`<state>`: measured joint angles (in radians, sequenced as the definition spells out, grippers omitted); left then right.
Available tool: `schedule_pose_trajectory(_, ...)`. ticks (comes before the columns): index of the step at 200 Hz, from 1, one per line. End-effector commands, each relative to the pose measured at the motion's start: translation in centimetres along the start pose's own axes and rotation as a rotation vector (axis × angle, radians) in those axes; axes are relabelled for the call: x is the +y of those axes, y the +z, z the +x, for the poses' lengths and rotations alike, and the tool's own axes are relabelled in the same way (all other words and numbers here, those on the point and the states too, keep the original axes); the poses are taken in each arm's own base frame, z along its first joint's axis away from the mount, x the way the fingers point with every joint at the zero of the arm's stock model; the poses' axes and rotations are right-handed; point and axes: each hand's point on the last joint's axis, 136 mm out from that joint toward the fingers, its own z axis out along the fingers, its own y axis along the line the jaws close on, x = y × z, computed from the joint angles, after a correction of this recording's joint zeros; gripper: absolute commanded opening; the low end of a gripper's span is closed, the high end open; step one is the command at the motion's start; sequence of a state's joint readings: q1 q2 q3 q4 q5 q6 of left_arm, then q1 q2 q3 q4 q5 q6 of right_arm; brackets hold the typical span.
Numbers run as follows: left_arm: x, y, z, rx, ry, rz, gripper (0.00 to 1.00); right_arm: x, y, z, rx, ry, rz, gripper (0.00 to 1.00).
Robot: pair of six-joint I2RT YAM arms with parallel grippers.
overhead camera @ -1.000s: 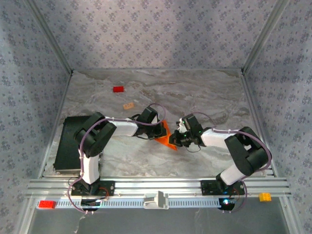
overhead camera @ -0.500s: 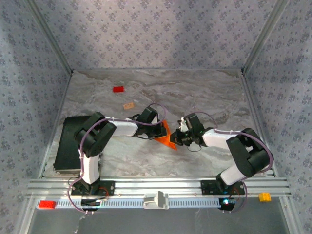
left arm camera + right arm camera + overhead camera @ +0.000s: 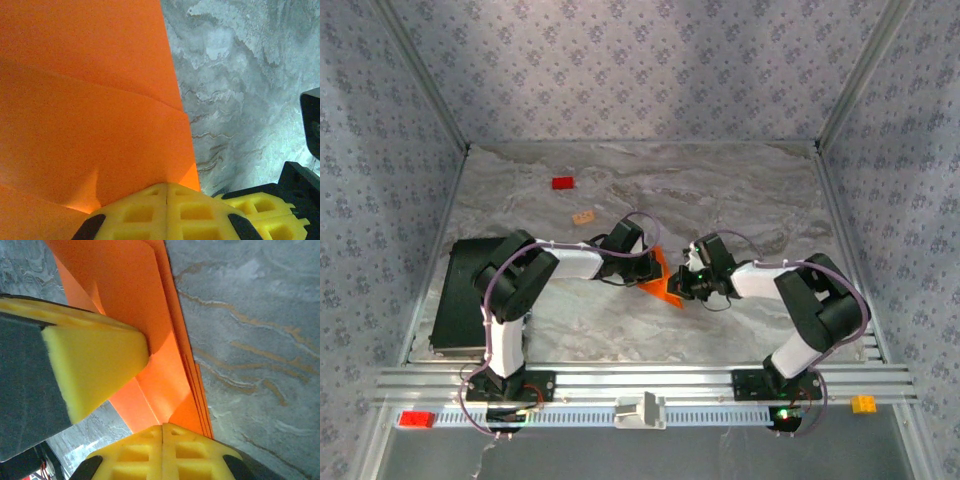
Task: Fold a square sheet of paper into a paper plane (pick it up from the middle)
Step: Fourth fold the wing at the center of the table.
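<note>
Mid-table | square sheet of paper [image 3: 660, 285] layered, no dart yet | I read left gripper [image 3: 166, 199] and right gripper [image 3: 162, 439] shut and pressing down on it.

Laboratory robot cell. A grey marble-patterned tabletop [image 3: 740, 190] was boxed in by blue-grey patterned wall panels [image 3: 640, 70], and a silver aluminium rail [image 3: 650, 378] carried two black arm bases [image 3: 508, 385].
</note>
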<state>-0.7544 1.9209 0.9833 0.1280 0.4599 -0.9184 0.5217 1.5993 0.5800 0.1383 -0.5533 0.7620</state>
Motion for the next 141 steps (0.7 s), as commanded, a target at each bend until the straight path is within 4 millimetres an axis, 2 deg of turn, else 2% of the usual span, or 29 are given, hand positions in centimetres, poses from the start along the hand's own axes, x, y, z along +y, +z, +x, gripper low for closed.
schedule_pose_trajectory(1,3.3,0.9,0.6,0.014,-0.046,-0.094,0.02,-3.1,0.3,1.4,0.039,0.022,0.112,0.01)
schedule_pose_trajectory(40,3.4,0.4,-0.2,-0.003,-0.049,-0.091,0.02,-4.9,-0.2,3.1,0.052,0.042,0.156,0.0)
schedule_pose_trajectory(141,5.0,-0.8,-3.1,-0.048,-0.063,-0.1,0.02,-5.7,0.1,3.7,0.073,0.057,0.182,0.0)
